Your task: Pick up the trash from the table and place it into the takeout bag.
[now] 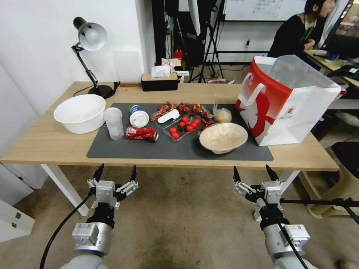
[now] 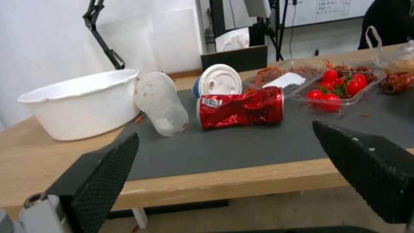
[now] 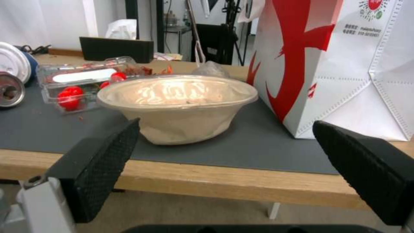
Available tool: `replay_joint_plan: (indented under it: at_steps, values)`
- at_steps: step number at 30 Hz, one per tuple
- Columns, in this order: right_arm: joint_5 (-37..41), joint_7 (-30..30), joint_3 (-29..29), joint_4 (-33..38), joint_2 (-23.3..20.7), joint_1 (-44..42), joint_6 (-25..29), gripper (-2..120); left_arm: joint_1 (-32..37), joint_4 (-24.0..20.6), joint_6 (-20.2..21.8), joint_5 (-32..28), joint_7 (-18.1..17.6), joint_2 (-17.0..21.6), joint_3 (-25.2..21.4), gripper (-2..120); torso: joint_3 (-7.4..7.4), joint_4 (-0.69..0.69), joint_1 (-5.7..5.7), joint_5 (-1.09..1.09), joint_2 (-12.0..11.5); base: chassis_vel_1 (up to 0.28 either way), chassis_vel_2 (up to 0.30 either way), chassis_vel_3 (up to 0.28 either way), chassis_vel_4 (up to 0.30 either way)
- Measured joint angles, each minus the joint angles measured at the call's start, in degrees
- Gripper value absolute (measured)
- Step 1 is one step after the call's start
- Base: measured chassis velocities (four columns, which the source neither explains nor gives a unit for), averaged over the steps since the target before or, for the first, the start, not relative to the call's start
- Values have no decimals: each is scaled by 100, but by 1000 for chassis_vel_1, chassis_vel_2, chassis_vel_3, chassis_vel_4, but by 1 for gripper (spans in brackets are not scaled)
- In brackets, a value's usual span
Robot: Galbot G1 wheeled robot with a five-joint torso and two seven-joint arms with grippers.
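On the table's (image 1: 48, 144) dark mat lies the trash: a clear plastic cup (image 1: 113, 123), a blue-white lidded cup (image 1: 138, 116), a crushed red can (image 1: 142, 133) (image 2: 241, 108), a knotted clear bag (image 1: 221, 115) and a beige paper bowl (image 1: 223, 137) (image 3: 179, 103). The red-and-white takeout bag (image 1: 288, 101) (image 3: 345, 64) stands open at the right end. My left gripper (image 1: 116, 173) (image 2: 224, 136) hangs open in front of the front edge, facing the can. My right gripper (image 1: 253, 172) (image 3: 226, 126) is open too, facing the bowl. Both are empty.
A big white bowl (image 1: 79, 113) sits left of the mat. A clear tray of tomatoes (image 1: 184, 127) and crayfish shells (image 1: 179, 108) lie mid-mat. A desk lamp (image 1: 91, 37) and black tissue box (image 1: 159, 81) stand at the back. A chair (image 1: 346, 164) is right of the table.
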Motion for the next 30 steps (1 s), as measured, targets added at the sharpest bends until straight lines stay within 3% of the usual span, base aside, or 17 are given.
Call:
replay_joint_plan:
  at_steps: [30]
  values:
    - [0,0,0,0,0,0,0,100,0,0,0,0,0,0,0,100,0,0,0,0,0,0,0,0,0]
